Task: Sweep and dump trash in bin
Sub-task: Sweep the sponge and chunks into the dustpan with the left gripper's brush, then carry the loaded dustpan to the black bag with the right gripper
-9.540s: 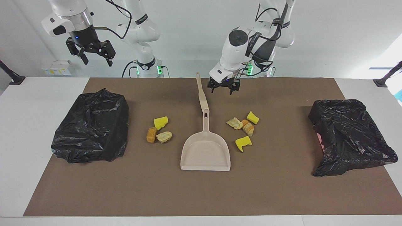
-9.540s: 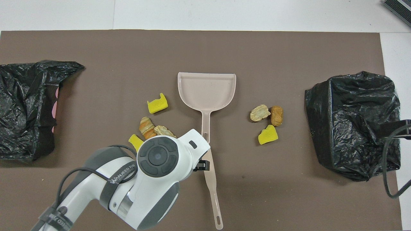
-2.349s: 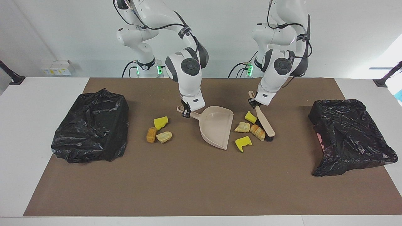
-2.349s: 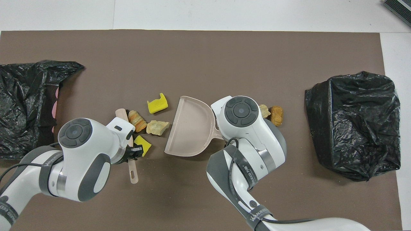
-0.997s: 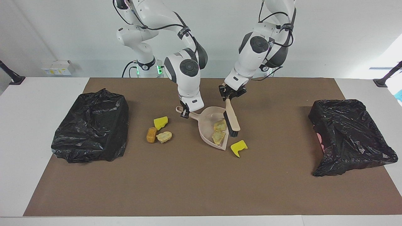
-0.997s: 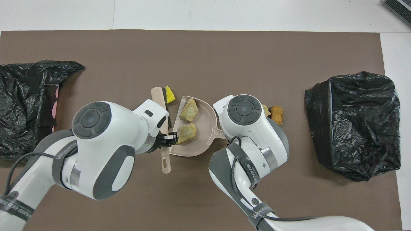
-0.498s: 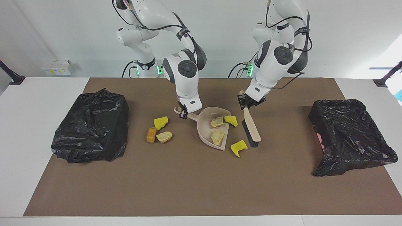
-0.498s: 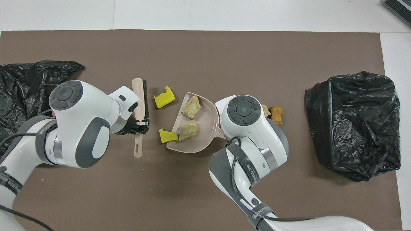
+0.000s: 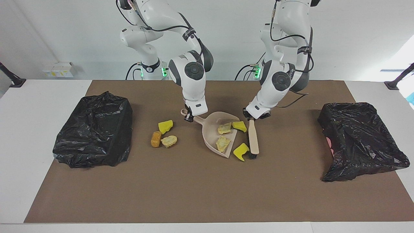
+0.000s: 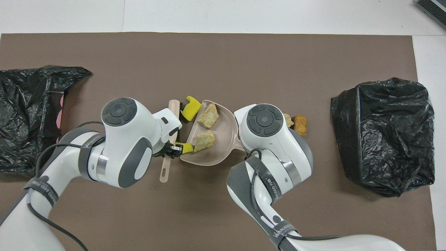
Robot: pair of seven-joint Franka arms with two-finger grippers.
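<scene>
My right gripper (image 9: 188,116) is shut on the handle of the beige dustpan (image 9: 212,129), which rests tilted on the brown mat. My left gripper (image 9: 254,116) is shut on the handle of the brush (image 9: 253,137). The brush lies along the pan's open mouth. Two tan bread lumps (image 9: 224,128) (image 9: 222,143) sit in the pan. One yellow sponge (image 9: 239,125) lies at the mouth near the gripper. Another yellow sponge (image 9: 241,151) lies at the lip, against the bristles. A yellow sponge (image 9: 165,126), a brown lump (image 9: 156,139) and a tan lump (image 9: 169,140) lie beside the pan, toward the right arm's end.
Two bins lined with black bags stand at the ends of the mat, one at the right arm's end (image 9: 93,129) and one at the left arm's end (image 9: 359,139). In the overhead view the right arm covers the pan's handle and part of the loose trash (image 10: 300,124).
My left gripper has swung the brush in toward the dustpan's mouth and pushed the loose yellow sponge against the pan's lip. The right gripper has come down and swung the pan round.
</scene>
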